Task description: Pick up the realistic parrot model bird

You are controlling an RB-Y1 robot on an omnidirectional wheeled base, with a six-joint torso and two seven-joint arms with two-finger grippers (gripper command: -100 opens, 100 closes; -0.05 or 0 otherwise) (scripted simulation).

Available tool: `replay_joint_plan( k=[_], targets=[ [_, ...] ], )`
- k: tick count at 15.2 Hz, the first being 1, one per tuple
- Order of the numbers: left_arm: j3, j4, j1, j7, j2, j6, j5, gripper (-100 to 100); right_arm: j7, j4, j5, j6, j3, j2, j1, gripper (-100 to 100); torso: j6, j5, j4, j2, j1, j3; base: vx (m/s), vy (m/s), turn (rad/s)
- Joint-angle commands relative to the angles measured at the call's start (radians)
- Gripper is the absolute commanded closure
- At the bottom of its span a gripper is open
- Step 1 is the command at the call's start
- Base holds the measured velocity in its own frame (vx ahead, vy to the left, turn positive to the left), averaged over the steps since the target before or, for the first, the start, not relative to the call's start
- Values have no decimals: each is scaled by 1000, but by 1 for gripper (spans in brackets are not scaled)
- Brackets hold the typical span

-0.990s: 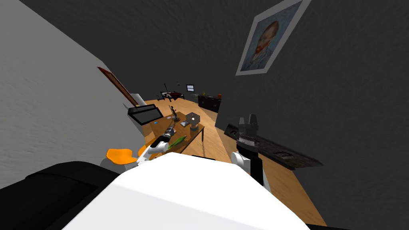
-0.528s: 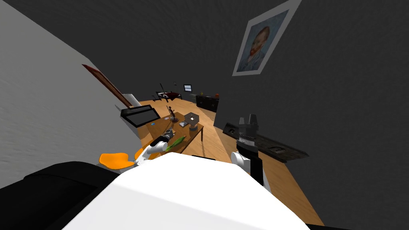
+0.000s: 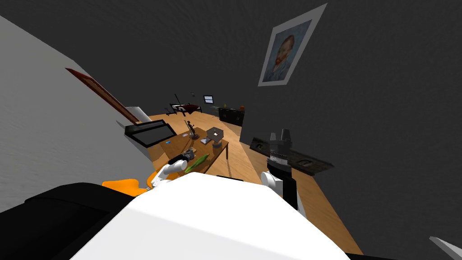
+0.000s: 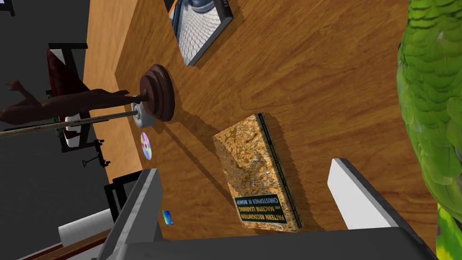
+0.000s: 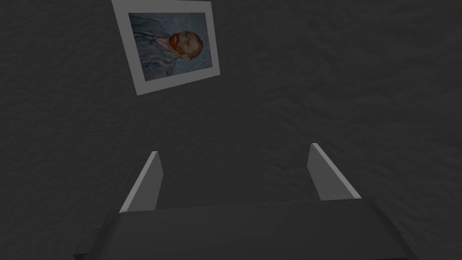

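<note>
Left wrist view: left gripper [image 4: 243, 167] spread wide over one book [image 4: 257, 176] at table's [image 4: 316, 67] near end; one green parrot [image 4: 428, 90] just right, seemingly untouched. Farther off, one disc [image 4: 145, 146], one figurine [image 4: 67, 101]. Right gripper [image 5: 234, 151] likewise spread.

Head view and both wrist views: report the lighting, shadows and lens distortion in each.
Head view: the wide lens tilts and splays the room; dark wall dim, wooden table brighter. Left wrist view: even light, no glare; statuette and book cast soft shadows on the table; green parrot cut by the edge. Right wrist view: dim; the open right end effector looks flat grey.
</note>
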Motion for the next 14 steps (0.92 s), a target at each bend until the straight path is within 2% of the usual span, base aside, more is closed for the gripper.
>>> replay_joint_plan(
  k=[1,2,5,6,7,9,12,14],
  targets=[
    [4,15,-1,5,3,31,10,-100,0,0,0,0,0,0,0,0,0,0,0,0,0,0,-18,24,-46],
    [19,40,-8,20,8,69,31,-100,0,0,0,0,0,0,0,0,0,0,0,0,0,0,-20,25,-153],
    [35,64,-15,35,13,140,50,-100,0,0,0,0,0,0,0,0,0,0,0,0,0,0,-30,31,-148],
    [35,64,-15,35,13,141,50,-100,0,0,0,0,0,0,0,0,0,0,0,0,0,0,-24,24,-47],
    [50,88,-23,49,18,174,70,-100,0,0,0,0,0,0,0,0,0,0,0,0,0,0,-26,28,-98],
    [50,88,-23,49,18,194,70,-100,0,0,0,0,0,0,0,0,0,0,0,0,0,0,-22,28,-87],
    [78,132,-36,77,26,267,106,-100,0,0,0,0,0,0,0,0,0,0,0,-1,0,0,-25,28,-138],
    [78,132,-36,77,26,293,106,-100,0,0,0,0,0,0,0,0,0,0,0,0,1,0,-31,32,-79]
  ],
)
